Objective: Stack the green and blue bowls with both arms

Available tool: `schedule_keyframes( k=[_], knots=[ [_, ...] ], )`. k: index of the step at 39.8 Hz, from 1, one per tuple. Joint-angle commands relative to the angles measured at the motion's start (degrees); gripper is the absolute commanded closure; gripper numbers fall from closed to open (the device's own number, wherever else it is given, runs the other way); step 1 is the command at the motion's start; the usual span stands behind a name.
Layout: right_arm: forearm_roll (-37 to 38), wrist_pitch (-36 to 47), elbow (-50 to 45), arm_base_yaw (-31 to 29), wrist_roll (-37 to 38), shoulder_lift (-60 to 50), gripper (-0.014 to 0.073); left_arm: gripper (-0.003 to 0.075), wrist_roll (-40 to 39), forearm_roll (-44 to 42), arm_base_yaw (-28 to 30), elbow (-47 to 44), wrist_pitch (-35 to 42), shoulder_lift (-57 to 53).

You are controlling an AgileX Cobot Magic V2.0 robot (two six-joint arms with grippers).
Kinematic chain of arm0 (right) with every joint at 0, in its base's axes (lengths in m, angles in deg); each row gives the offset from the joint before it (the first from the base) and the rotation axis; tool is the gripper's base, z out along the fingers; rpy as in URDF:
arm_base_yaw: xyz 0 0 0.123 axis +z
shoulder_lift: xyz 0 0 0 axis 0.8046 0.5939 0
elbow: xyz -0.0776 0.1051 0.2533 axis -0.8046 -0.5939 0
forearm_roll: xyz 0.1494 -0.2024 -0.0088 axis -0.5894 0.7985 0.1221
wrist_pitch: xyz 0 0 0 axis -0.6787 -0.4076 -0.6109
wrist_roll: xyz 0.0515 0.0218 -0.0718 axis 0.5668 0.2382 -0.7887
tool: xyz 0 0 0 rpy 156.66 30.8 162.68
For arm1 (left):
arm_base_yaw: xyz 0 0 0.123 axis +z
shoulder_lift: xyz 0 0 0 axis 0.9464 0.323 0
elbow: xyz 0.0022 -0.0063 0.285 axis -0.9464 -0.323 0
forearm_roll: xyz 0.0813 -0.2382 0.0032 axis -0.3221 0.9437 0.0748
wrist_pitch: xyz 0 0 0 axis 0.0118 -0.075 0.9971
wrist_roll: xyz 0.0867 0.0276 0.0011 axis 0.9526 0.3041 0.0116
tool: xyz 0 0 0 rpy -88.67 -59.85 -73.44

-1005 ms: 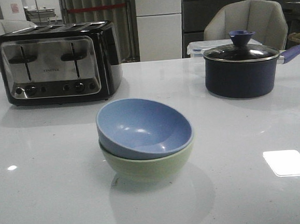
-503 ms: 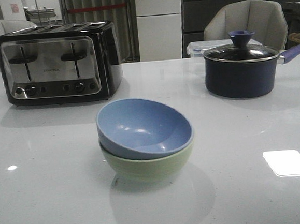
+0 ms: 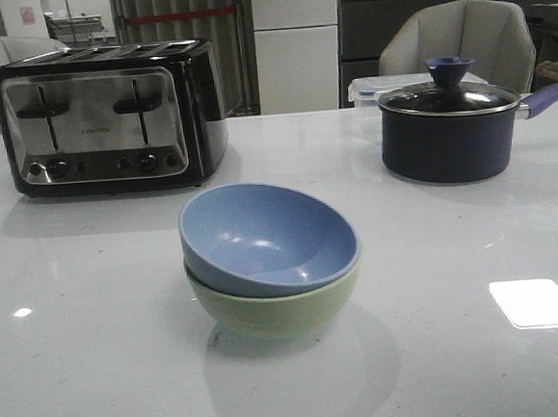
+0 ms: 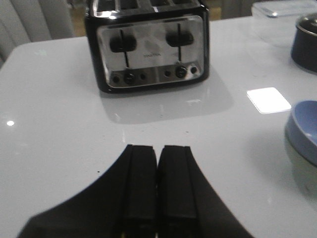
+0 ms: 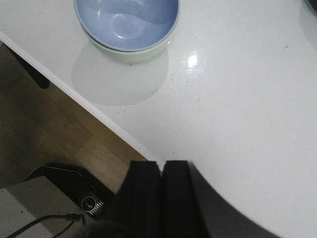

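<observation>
The blue bowl (image 3: 267,236) sits tilted inside the green bowl (image 3: 277,307) at the middle of the white table. The stack also shows in the right wrist view, blue bowl (image 5: 126,22) in green bowl (image 5: 131,53), and at the edge of the left wrist view (image 4: 304,131). My left gripper (image 4: 158,151) is shut and empty, above the table and well away from the bowls. My right gripper (image 5: 161,166) is shut and empty, over the table's front edge, apart from the bowls. Neither gripper shows in the front view.
A black and chrome toaster (image 3: 107,116) stands at the back left, also in the left wrist view (image 4: 148,47). A dark navy lidded saucepan (image 3: 451,122) stands at the back right, with a clear plastic box (image 3: 371,90) behind it. The table's front edge (image 5: 99,116) is close to the bowls.
</observation>
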Motion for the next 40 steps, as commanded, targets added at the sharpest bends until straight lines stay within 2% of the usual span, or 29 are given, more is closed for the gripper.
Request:
schedule_keyframes(
  k=[1, 8, 13, 40],
  knots=[
    [0.5, 3.0, 1.7, -0.1, -0.3, -0.3, 0.0575, 0.0625, 0.0, 0.0, 3.7, -5.7, 11.3, -6.0],
    [0.5, 3.0, 1.7, -0.1, -0.3, -0.3, 0.0575, 0.0625, 0.0, 0.5, 8.7, -15.1, 19.5, -14.9],
    [0.5, 2.8, 1.7, -0.1, -0.3, -0.3, 0.0575, 0.0625, 0.0, 0.7, 9.0, -17.9, 23.1, -15.4],
    [0.5, 2.9, 1.7, -0.1, -0.3, -0.3, 0.0575, 0.0625, 0.0, 2.5, 8.9, -18.2, 25.6, -15.5]
  ],
)
